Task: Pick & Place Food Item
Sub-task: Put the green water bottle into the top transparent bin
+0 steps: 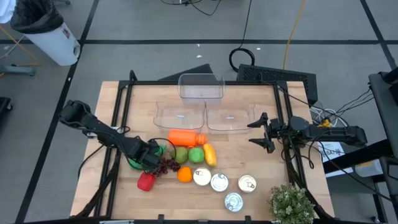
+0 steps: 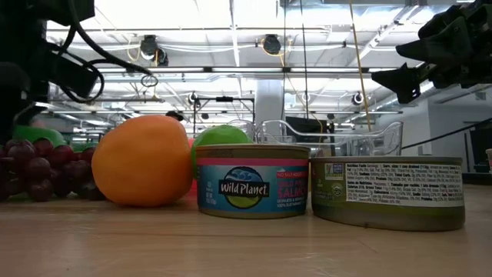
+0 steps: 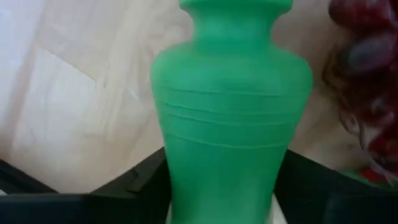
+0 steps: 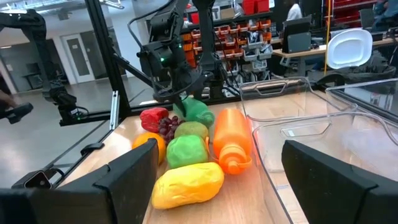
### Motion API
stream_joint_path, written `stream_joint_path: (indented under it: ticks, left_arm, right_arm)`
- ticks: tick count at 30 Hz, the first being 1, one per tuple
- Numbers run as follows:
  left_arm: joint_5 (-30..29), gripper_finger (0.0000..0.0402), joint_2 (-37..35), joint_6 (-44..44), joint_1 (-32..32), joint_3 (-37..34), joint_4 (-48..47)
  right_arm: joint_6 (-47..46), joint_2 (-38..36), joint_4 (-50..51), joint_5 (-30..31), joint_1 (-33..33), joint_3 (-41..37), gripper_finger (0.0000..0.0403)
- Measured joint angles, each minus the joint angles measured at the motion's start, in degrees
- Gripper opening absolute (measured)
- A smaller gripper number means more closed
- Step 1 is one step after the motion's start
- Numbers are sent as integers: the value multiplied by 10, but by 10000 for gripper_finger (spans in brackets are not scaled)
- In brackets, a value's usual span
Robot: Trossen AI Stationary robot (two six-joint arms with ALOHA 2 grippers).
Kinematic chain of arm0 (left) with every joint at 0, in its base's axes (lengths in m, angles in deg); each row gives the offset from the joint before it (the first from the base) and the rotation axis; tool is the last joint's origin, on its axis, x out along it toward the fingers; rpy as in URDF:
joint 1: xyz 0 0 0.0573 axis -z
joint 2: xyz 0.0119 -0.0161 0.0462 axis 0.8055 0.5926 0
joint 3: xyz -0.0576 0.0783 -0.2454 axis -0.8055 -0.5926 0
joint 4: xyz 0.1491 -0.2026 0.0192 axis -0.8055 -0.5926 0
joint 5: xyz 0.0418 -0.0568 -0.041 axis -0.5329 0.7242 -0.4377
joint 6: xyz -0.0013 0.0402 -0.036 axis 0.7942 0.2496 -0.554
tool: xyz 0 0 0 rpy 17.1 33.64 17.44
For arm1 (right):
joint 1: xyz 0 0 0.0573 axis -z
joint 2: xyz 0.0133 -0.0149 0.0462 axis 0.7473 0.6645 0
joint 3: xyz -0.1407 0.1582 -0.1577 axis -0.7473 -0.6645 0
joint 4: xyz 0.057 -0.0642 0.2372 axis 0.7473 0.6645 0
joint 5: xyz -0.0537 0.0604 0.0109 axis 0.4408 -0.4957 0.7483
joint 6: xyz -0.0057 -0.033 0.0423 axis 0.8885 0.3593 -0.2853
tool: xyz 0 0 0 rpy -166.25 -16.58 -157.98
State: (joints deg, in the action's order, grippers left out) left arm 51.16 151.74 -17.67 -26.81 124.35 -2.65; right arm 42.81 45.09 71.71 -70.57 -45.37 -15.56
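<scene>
The left pincer (image 1: 151, 157) is down among the pile of toy food at the front-left of the wooden surface (image 1: 118, 193), its two dark fingers (image 3: 130, 186) set on either side of the green bottle (image 3: 231, 118), which fills the left wrist view. The fingers flank the bottle's body closely, but I cannot tell whether they have actually clamped on it or only bracket it. The bottle lies just beside the bunch of grapes (image 1: 166, 165), with the red pepper (image 1: 146, 181) and the orange (image 1: 185, 175) near, and the orange bottle (image 1: 185, 137), the lime (image 1: 196, 155), the yellow piece (image 1: 210, 155) and four tins (image 1: 219, 182) beyond. Three clear bins (image 1: 201, 86) stand close together at the back of the surface. To do this step well, I judge the fingers should close squarely on the bottle's wide ribbed body rather than its narrowing neck, firmly enough that the smooth plastic does not slide, and the lift should go straight up so the grapes alongside are not dragged. The right pincer (image 1: 263, 132) waits off to the right side, jaws spread wide and holding nothing.
</scene>
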Motion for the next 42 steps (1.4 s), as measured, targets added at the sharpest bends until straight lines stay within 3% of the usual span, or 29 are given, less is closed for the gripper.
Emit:
stream_joint_path:
  ticks: [5,13,22,29,42]
  left_arm:
    - [-16,181,-11,26,1,52,-36]
    - [-144,190,-48,59,1,151,-43]
    - [-292,187,-51,201,-25,233,19]
    - [-282,185,-52,363,-92,237,118]
    - [-277,190,-51,522,-218,237,127]
  right_arm:
    - [0,0,-5,0,0,0,320]
    - [0,0,-17,0,0,0,320]
    - [-2,0,-18,0,0,0,320]
    - [-2,0,-18,0,0,0,320]
    - [-18,0,-18,0,0,0,320]
